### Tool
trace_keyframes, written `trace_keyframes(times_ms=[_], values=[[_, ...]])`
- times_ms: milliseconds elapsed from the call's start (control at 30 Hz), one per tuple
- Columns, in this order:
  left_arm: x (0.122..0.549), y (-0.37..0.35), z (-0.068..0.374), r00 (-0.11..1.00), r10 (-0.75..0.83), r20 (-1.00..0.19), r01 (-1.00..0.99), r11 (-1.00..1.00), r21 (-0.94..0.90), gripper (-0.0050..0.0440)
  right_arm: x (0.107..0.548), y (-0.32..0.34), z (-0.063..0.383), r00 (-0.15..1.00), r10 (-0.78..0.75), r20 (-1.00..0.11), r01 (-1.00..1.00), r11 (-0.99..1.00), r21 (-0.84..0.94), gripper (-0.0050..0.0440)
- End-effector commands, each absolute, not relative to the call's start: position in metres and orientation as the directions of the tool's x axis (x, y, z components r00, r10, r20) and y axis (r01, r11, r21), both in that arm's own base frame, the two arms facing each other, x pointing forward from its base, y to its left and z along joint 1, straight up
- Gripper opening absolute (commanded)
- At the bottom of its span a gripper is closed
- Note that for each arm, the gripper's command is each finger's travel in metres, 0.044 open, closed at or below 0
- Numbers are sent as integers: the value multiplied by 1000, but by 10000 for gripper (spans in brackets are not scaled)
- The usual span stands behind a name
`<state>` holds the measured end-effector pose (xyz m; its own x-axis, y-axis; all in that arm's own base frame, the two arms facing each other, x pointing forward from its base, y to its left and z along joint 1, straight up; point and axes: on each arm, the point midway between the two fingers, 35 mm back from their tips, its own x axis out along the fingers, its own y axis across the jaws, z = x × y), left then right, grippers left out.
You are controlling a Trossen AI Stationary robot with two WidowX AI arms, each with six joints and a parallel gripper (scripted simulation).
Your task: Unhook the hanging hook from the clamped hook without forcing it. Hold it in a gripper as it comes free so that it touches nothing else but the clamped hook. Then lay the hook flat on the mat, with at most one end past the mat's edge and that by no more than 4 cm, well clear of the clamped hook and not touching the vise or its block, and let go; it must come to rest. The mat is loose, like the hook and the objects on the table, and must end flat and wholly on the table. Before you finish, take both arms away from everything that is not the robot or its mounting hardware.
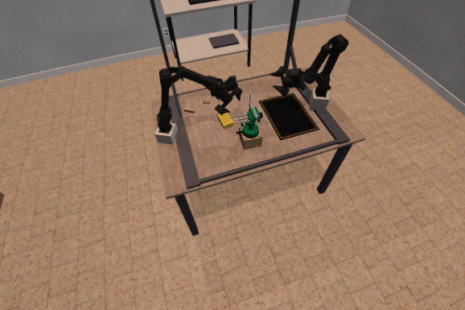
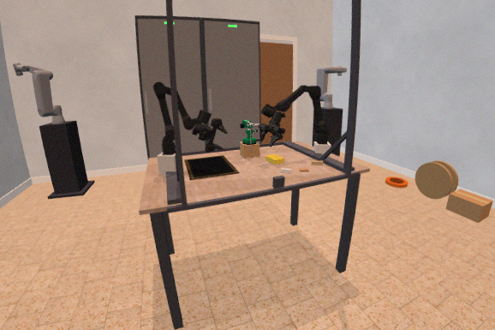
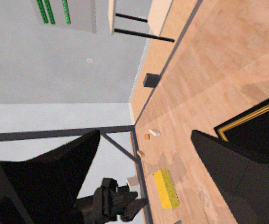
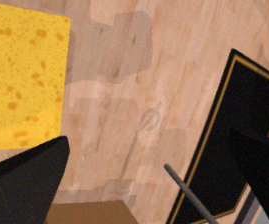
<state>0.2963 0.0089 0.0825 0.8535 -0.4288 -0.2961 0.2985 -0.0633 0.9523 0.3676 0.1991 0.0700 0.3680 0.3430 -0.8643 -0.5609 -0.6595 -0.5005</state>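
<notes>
A green vise (image 1: 253, 118) stands on a wooden block (image 1: 251, 141) near the middle of the table. Thin grey metal hooks (image 1: 249, 101) rise from its jaws; they are too small to tell apart. The black mat (image 1: 288, 116) with a gold border lies flat beside the vise. My right gripper (image 1: 225, 102) is open and empty, above the yellow sponge (image 1: 225, 120), short of the vise. Its wrist view shows a grey rod of a hook (image 4: 185, 192) between the wide fingers, untouched. My left gripper (image 1: 282, 86) is open and empty, above the mat's far edge.
Two small wooden pieces (image 1: 189, 110) (image 1: 206, 101) lie on the table behind the sponge. A small black cube (image 2: 278, 181) and a few small blocks (image 2: 286, 170) sit towards one table edge. Frame posts (image 1: 295, 17) rise at the table's back.
</notes>
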Motion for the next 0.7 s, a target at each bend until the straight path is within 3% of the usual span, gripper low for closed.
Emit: trace_keyframes(times_ms=[0,533,667], values=[[299,10,87,858,-427,-286,284,-69,956,440,371,201,82,393,355,-849,-546,-652,-525,440],[299,10,87,858,-427,-286,284,-69,956,440,371,201,82,393,355,-849,-546,-652,-525,440],[307,11,99,874,-397,-281,313,18,950,440,375,197,90,431,371,-823,-618,-543,-568,440]])
